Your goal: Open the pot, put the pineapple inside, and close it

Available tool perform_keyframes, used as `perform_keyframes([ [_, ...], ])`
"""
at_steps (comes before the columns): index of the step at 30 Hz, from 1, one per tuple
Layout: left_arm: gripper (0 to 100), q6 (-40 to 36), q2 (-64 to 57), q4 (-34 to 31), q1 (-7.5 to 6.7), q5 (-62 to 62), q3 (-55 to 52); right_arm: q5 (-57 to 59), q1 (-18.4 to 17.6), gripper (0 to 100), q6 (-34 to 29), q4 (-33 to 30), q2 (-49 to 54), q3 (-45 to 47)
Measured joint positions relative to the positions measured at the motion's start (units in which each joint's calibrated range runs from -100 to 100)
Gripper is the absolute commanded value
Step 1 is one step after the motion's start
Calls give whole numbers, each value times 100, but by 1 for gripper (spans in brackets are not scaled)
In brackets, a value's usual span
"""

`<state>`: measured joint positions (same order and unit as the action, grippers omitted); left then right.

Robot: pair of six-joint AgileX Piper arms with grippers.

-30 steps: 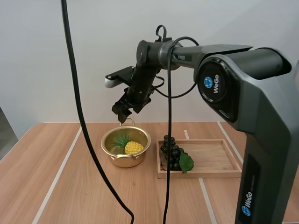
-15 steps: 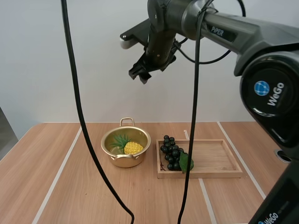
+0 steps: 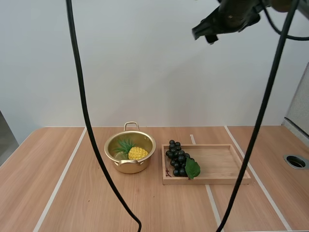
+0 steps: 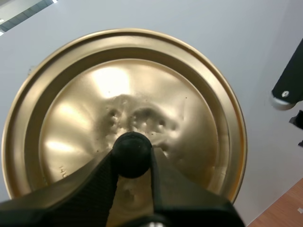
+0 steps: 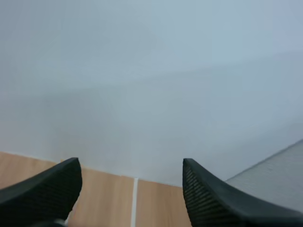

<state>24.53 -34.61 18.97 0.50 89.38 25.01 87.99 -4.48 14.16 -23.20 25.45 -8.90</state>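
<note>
The gold pot (image 3: pixel 130 153) stands uncovered on the table with the yellow pineapple (image 3: pixel 137 153) lying inside it. My right gripper (image 3: pixel 208 34) hangs high above the table, far up and to the right of the pot. Its fingers (image 5: pixel 47 187) stand apart with nothing between them, so the right gripper (image 5: pixel 130 184) is open and faces the wall and the table's far edge. The pot's gold lid (image 4: pixel 142 90) fills the left wrist view. My left gripper (image 4: pixel 131 156) is shut on its black knob (image 4: pixel 131 146).
A wooden tray (image 3: pixel 222 164) lies just right of the pot, with a bunch of dark grapes (image 3: pixel 178 162) and a green leaf at its left end. Bare table stretches to the left and front of the pot.
My right arm has swung up and to the right, from just above the pot to the top of the high view. Pot, pineapple and tray have stayed put.
</note>
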Motion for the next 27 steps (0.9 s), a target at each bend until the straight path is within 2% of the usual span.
perform_keyframes([
  [5, 0, -164, 24, 0, 0, 22, 0, -268, 294, 100, -111, 329, 188, -11],
  [10, 0, -301, 125, 0, 0, 191, 0, -385, 334, 100, -139, 624, 206, 30],
  [11, 0, -301, 164, 0, 0, 213, -17, -449, 342, 96, -139, 653, 206, 98],
  [14, 0, -312, 202, 0, 0, 311, -175, -633, 412, 45, -173, 700, 206, 320],
  [15, 0, -312, 202, 0, 0, 324, -262, -734, 454, 20, -195, 717, 206, 416],
  [16, 0, -312, 204, 0, 0, 324, -351, -829, 501, 0, -243, 724, 206, 516],
  [22, 0, -322, 204, 0, 0, 73, -914, -1509, 833, 0, -553, 736, 206, 1103],
  [27, 0, -358, 204, 73, 0, -426, -1441, -2136, 933, 0, -534, 726, 250, 1729],
])
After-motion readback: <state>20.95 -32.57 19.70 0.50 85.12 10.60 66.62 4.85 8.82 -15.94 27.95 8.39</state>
